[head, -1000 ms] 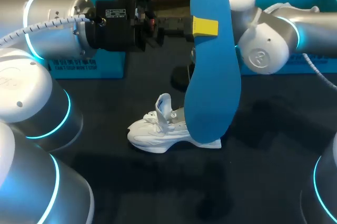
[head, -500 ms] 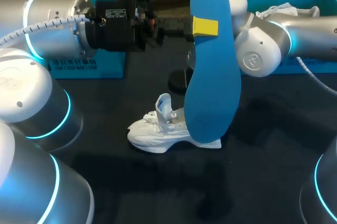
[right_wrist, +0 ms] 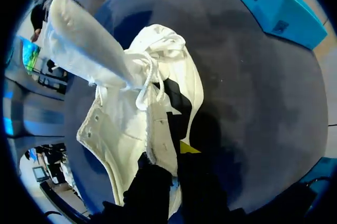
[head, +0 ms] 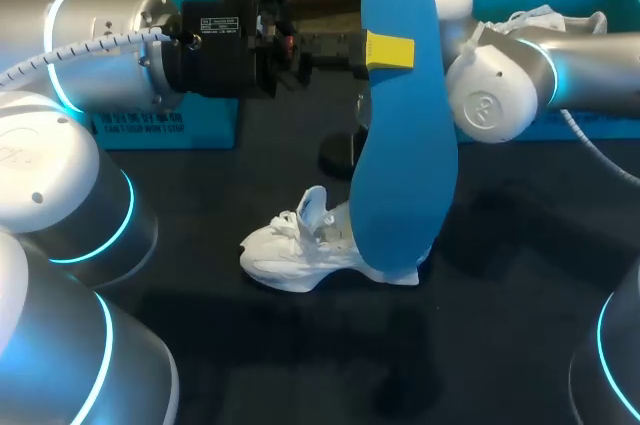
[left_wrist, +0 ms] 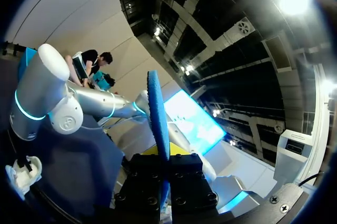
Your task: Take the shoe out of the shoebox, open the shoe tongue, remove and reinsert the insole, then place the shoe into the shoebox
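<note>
Head view: insole [head: 400, 145] is out, held upright in the air in front of the shoe [head: 290, 255]. Shoe sits on the table [head: 500, 335], toe toward the left arm's side. Grip check: left claw [head: 390, 50] is clenched on the insole near its upper, narrower end. Left wrist view agrees, with the insole edge-on between both fingers. Can't tell if the insole's lower end touches the shoe or just hangs in front of it.

Left arm comes in level from the left, wrist horizontal, insole hanging down. Right arm comes in from the right, wrist dropping behind the insole onto the shoe.

Right wrist view: right claw [right_wrist: 171, 161] pinches the shoe's side wall by the eyelets, one finger inside and one outside. Looks closed on it. Tongue [right_wrist: 84, 39] stands up and forward, mouth open.

Handling, my read:
- Insole is light, thin and floppy, and the free end will likely sway. Feed the wide end in first.
- Shoe is light with a soft upper, so the wall pinch steadies it but will flex. Push gently.
</note>
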You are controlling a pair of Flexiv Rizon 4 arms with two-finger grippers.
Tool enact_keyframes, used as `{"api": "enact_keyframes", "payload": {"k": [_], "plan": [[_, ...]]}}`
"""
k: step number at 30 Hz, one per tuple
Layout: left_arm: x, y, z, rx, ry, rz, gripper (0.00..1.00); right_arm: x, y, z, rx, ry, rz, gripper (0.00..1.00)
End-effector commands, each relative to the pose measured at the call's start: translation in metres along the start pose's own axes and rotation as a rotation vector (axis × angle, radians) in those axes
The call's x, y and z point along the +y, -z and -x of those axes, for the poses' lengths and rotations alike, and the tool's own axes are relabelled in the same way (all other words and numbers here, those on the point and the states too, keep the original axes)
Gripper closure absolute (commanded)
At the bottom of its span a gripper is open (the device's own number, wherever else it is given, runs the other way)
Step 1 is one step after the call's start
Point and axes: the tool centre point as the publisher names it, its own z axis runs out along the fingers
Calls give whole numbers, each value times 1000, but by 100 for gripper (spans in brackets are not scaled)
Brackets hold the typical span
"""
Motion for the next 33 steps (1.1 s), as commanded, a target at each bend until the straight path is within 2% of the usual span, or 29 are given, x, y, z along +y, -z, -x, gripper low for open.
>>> {"api": "enact_keyframes", "payload": {"k": [1, 7, 8, 12, 16, 19, 20, 33], "plan": [[2, 0, 1, 1, 0, -3, 100, -8, 12, -9, 25, -76, 19, 100], [2, 0, 1, 1, 0, -3, 100, -21, 21, -17, 86, -264, 121, 100], [2, 0, 1, 1, 0, -3, 100, -19, 23, -20, 103, -282, 156, 100], [2, 0, 1, 1, 0, -3, 100, -14, 27, -30, 112, -386, 212, 100], [2, 0, 1, 1, 0, -3, 100, -7, 30, -42, 81, -500, 287, 100], [2, 0, 1, 1, 0, -3, 100, 2, 30, -45, 81, -543, 286, 100], [2, 0, 1, 1, 0, -3, 100, 6, 33, -43, 58, -502, 279, 100], [2, 0, 1, 1, 0, -3, 100, 6, 33, -43, 58, -502, 279, 100]]}}
